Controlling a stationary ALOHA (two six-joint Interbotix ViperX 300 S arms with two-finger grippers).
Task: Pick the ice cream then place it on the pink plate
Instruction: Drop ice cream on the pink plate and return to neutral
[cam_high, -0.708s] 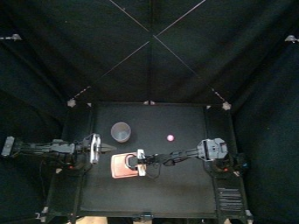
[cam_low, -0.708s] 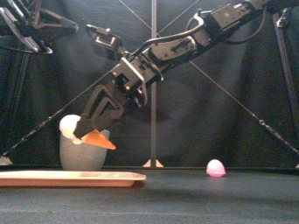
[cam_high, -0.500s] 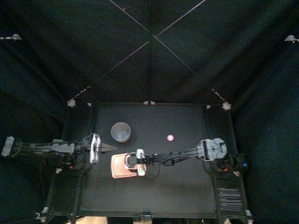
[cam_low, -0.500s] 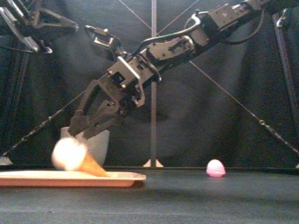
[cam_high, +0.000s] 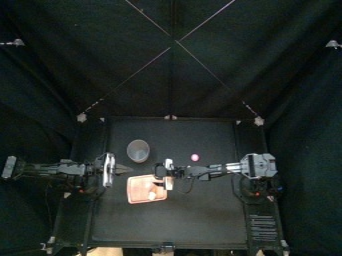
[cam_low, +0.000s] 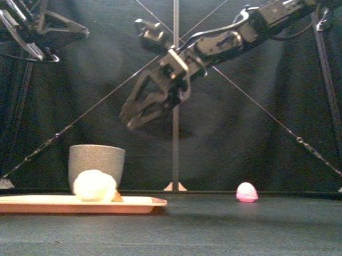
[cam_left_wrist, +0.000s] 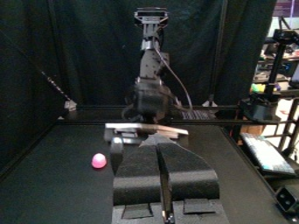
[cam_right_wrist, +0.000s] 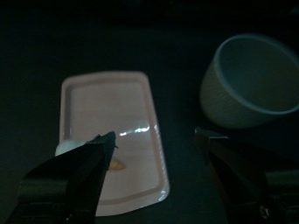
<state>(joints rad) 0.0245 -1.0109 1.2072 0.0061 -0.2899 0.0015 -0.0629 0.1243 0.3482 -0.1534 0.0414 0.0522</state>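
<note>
The ice cream (cam_low: 94, 185), a cream scoop on an orange cone, lies on its side on the flat pink plate (cam_low: 40, 203) at the table's left. In the right wrist view the ice cream (cam_right_wrist: 84, 147) peeks out beside one jaw, low on the plate (cam_right_wrist: 111, 114). My right gripper (cam_low: 147, 105) hangs open well above the plate and holds nothing; from above, the right gripper (cam_high: 164, 172) sits at the plate's (cam_high: 139, 190) back right corner. My left gripper (cam_high: 107, 170) rests shut at the left edge, left of the plate.
A tall grey speckled cup (cam_low: 96, 160) stands just behind the plate, also seen from above as the cup (cam_high: 139, 150). A small pink egg-shaped toy (cam_low: 246, 192) sits on the table to the right, behind the right arm (cam_high: 214, 170).
The right gripper opened and let go of the ice cream, which dropped onto the pink plate. The gripper then rose and drew back to the right. The left arm stayed still.
</note>
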